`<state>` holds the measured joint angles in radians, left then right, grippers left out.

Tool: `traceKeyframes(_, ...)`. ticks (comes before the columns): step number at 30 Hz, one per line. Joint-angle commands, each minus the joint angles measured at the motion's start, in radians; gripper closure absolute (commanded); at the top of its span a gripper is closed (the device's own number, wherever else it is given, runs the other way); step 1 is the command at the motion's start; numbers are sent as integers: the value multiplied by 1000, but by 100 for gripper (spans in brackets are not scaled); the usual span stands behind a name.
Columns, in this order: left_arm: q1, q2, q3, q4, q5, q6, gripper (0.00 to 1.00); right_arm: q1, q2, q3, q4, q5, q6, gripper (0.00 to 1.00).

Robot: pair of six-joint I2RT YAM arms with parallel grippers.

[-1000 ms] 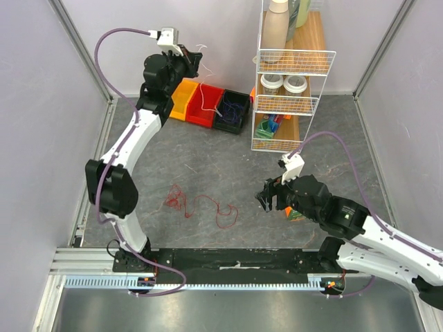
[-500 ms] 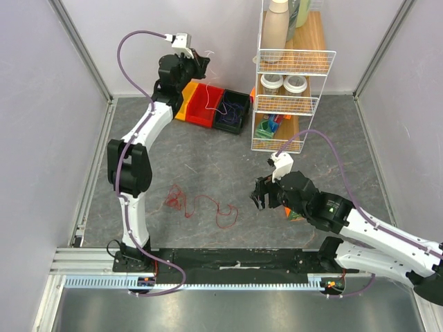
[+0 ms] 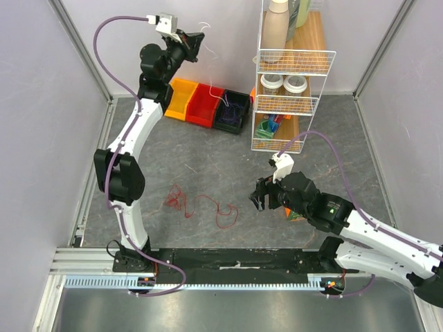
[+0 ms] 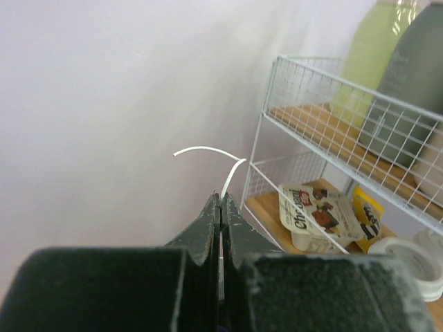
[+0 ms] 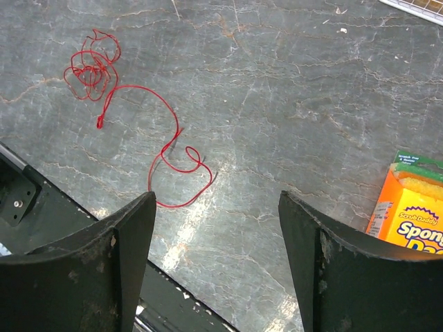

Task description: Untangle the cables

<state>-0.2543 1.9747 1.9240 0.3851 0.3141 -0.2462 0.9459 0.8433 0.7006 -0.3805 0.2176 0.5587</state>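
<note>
one white cable [image 4: 208,148] pinched between left fingers [image 4: 205,232]; right fingers [image 5: 128,249] spread near one red cable [image 5: 91,68].

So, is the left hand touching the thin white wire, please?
Touching: the left wrist view shows the left hand shut on the thin white wire, which emerges between its fingertips.

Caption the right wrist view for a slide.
Open right tool hovers above a tangled red cable on the grey table, orange sponge box at right.

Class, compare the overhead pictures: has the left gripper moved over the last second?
Yes. The left gripper, shut on the white cable, has shifted up the picture, farther from the red bin on the table.
</note>
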Motion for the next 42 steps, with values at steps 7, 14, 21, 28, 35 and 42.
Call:
traceKeyframes(7,55,7,75,48,-49,30,98,-10,10,7,35,-14,10,21)
traceKeyframes(14,72,67,73,40,-37,45,98,-13,25,7,38,-15,7,21)
traceKeyframes(21,73,159,70,64,5,185,98,-16,54,11,43,-24,4,21)
traceKeyframes(28,73,150,-9,38,45,217,98,-24,73,0,68,-49,10,21)
traceKeyframes(35,75,-29,10,-31,57,30,98,-25,48,-1,66,-66,20,21)
traceKeyframes(42,76,-143,153,-54,66,-33,98,-25,36,-9,80,-72,33,21)
